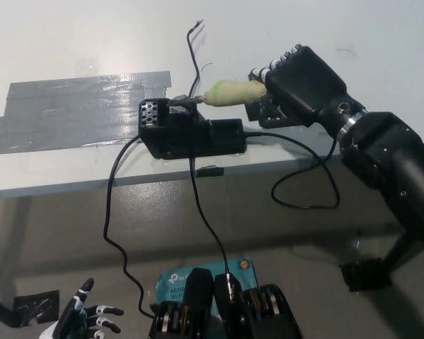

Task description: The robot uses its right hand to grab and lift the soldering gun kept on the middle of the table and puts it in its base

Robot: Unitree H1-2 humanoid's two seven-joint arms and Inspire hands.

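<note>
Black robotic right hand (300, 85) reaches in from the right side of the head view, its fingers wrapped around the pale yellow-green padded handle of a soldering gun (230, 92). The tool is held nearly level above the white tabletop (92, 42), with its thin metal tip pointing toward picture left, because that is where its holder sits.

The holder is a black boxy plastic base station (191, 134) near the front edge of the table, with a small perforated block at its left end and an opening on top. The metal tip is right at the top of this base, at or just inside the opening; whether it is seated cannot be told. Judging from this, the task is in its last stage: the gun is lifted and lined up, and what remains is sliding it home and letting go.

Several thin black cables (116, 205) run from the base over the table edge and hang toward the floor, one looping under the right arm. They could snag if the hand pulled back carelessly. A broad patch of grey duct tape (71, 109) lies flat on the table just left of the base.

The white left hand (81, 318) rests low at the bottom left, well away from the work, fingers spread and empty.
</note>
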